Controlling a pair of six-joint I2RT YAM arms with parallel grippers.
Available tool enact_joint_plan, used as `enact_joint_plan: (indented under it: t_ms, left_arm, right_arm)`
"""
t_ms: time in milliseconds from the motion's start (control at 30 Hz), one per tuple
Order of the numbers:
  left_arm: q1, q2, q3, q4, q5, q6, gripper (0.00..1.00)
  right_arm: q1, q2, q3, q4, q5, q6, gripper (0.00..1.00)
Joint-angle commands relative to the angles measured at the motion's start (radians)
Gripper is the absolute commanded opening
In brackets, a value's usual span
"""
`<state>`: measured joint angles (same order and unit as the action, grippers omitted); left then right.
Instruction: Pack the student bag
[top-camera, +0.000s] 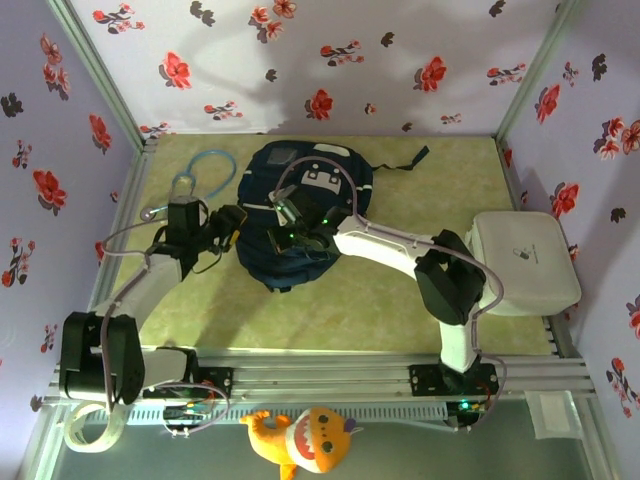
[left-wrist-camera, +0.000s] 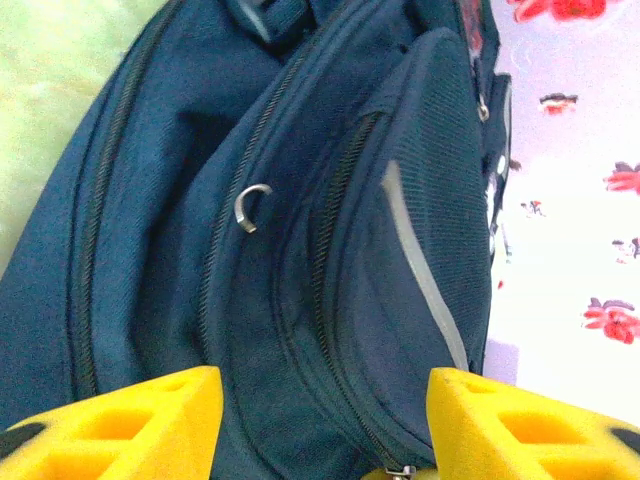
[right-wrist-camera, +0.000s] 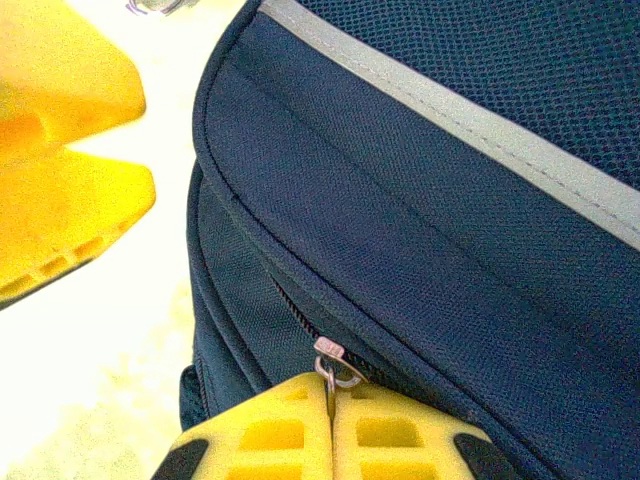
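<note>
Lying front pocket up at the far middle of the table, the student bag has both arms at it. The right gripper is pinched closed on a zipper pull, seemingly by its metal ring. The left gripper stands parted, facing the bag's side and holding nothing.

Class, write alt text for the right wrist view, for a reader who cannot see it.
The right gripper, with yellow fingers, is shut on the metal zipper pull of a navy bag, at the bottom of the frame. A grey stripe crosses the bag's fabric above, and pale table shows at the left.
</note>
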<state>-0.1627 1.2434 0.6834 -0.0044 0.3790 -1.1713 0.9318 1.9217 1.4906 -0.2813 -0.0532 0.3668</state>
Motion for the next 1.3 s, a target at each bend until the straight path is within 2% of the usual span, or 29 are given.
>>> enact_joint_plan:
  t_ms: [0, 233, 433, 567, 633, 733, 1067, 1267]
  left_arm:
    - [-0.006, -0.018, -0.03, 0.074, -0.03, -0.088, 0.52]
    - [-0.05, 0.077, -0.001, 0.182, -0.001, -0.138, 0.47]
    - [-0.078, 0.162, 0.042, 0.233, 0.001, -0.179, 0.35]
    - [-0.081, 0.175, 0.052, 0.227, -0.033, -0.181, 0.23]
    - [-0.082, 0.185, 0.056, 0.227, -0.043, -0.175, 0.1]
    - [-0.081, 0.204, 0.073, 0.222, -0.045, -0.168, 0.0]
    - [-0.071, 0.221, 0.112, 0.194, -0.045, -0.127, 0.0]
    - [-0.063, 0.214, 0.11, 0.173, -0.04, -0.096, 0.0]
  right_arm:
    - [0.025, 0.015, 0.05, 0.054, -0.064, 0.033, 0.0]
    - [0.025, 0.022, 0.057, 0.052, -0.078, 0.041, 0.0]
    - [0.026, 0.01, 0.045, 0.047, -0.068, 0.041, 0.0]
    - [0.022, 0.002, 0.042, 0.007, -0.011, 0.045, 0.0]
    - [0.018, -0.017, 0.026, -0.018, 0.032, 0.049, 0.0]
    - [0.014, -0.063, -0.031, -0.034, 0.099, 0.051, 0.0]
    - [-0.022, -0.26, -0.253, -0.128, 0.292, 0.095, 0.0]
    - [-0.083, -0.36, -0.375, -0.128, 0.314, 0.089, 0.0]
